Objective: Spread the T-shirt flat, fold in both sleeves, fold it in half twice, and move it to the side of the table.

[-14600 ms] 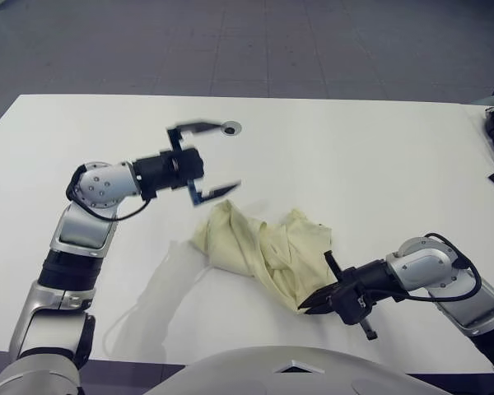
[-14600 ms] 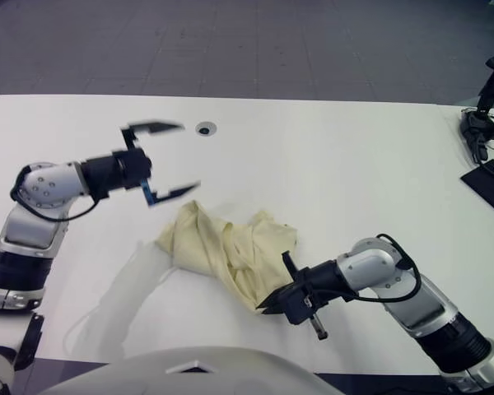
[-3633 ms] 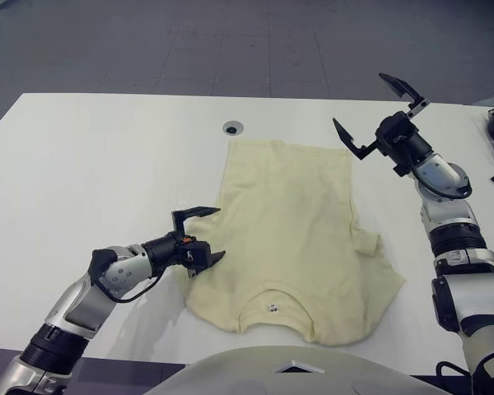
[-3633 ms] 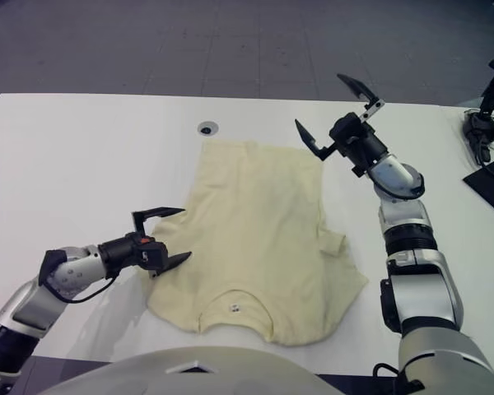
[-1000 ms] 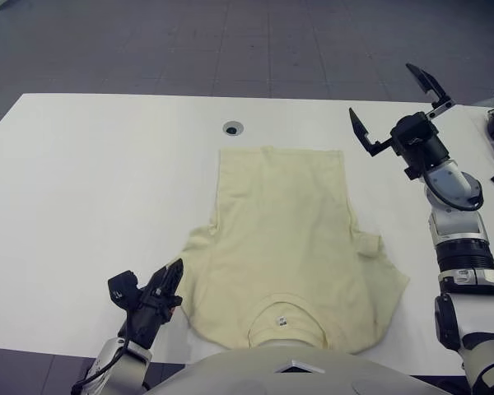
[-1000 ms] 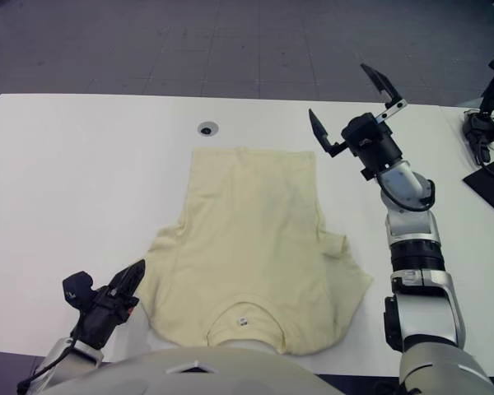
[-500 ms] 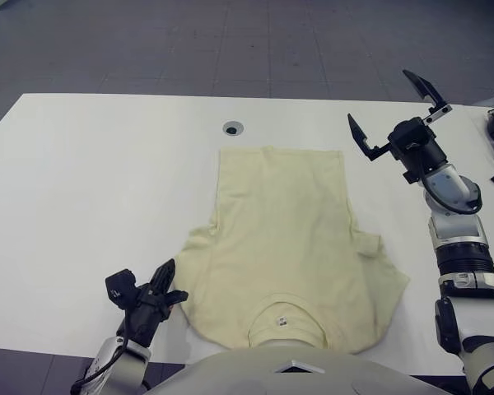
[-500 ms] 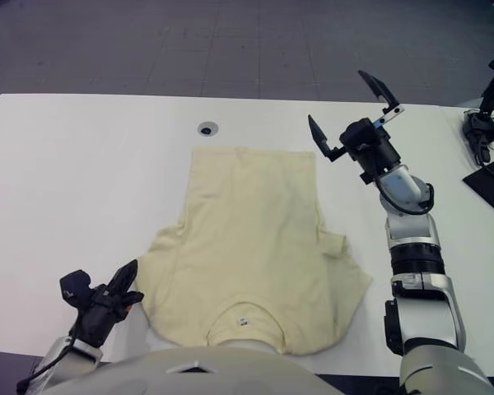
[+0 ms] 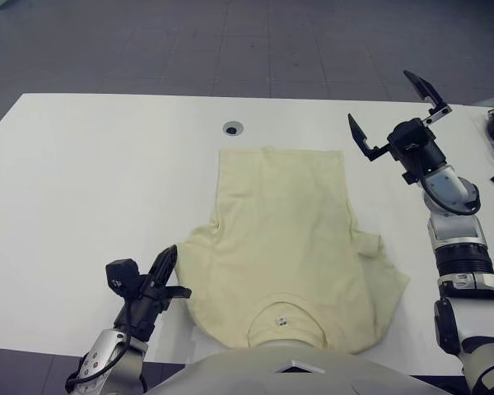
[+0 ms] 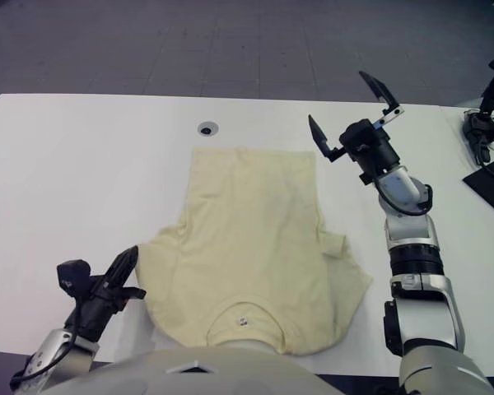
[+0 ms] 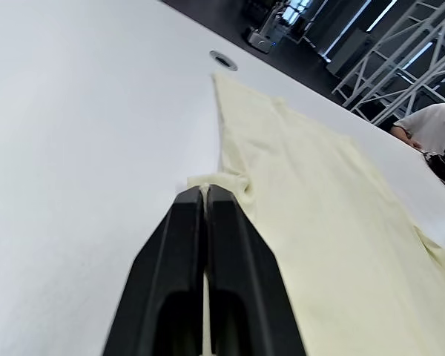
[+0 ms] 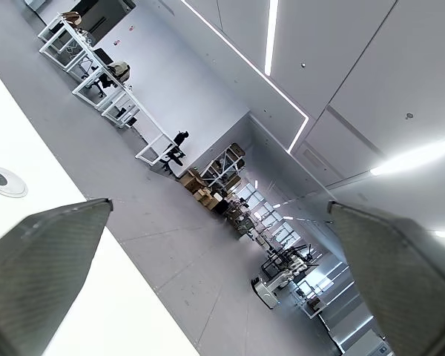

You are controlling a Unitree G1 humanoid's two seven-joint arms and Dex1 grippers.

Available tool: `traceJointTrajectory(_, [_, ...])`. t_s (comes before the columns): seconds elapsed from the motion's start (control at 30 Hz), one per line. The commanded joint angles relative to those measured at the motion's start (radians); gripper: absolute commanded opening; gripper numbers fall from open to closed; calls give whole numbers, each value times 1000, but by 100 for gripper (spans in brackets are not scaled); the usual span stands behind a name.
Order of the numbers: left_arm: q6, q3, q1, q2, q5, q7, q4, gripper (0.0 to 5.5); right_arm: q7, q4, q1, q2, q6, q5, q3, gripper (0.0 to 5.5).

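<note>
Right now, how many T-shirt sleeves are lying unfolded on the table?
2. The left-side sleeve lies flat by the left gripper; the right-side sleeve lies spread opposite, creased near the armpit. Neither is folded in or hidden.

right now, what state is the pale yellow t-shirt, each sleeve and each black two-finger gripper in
Pale yellow T-shirt: spread flat on the white table, unfolded.
Left sleeve: out sideways, unfolded.
Right sleeve: out sideways, slightly crumpled.
Left gripper: shut, tips at that sleeve's edge.
Right gripper: open, empty, above the table's far right.
</note>
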Motion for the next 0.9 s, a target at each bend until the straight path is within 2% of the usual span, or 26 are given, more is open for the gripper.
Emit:
traceJointTrajectory(0.03, [-58,-26,-31,56,59,-94,32,3,-1,-3,4,-1,4,-2,-6,540])
traceJointTrajectory(0.17, [-121,-67,-66,110,125,-188,52,3,-1,10,0,5,0,-7,2,540])
traceJointTrajectory(0.53, [-131,-184,-222,316,150,-478,79,3,15,10,-5,24,5,9,12,540])
traceJointTrajectory(0.77, [-175,-271,-307,415,276,-584,149,3,24,13,-7,26,7,10,14,540])
traceJointTrajectory(0.9, [-176,-305,-363,419,341,-567,188,3,27,11,1,24,7,9,12,540])
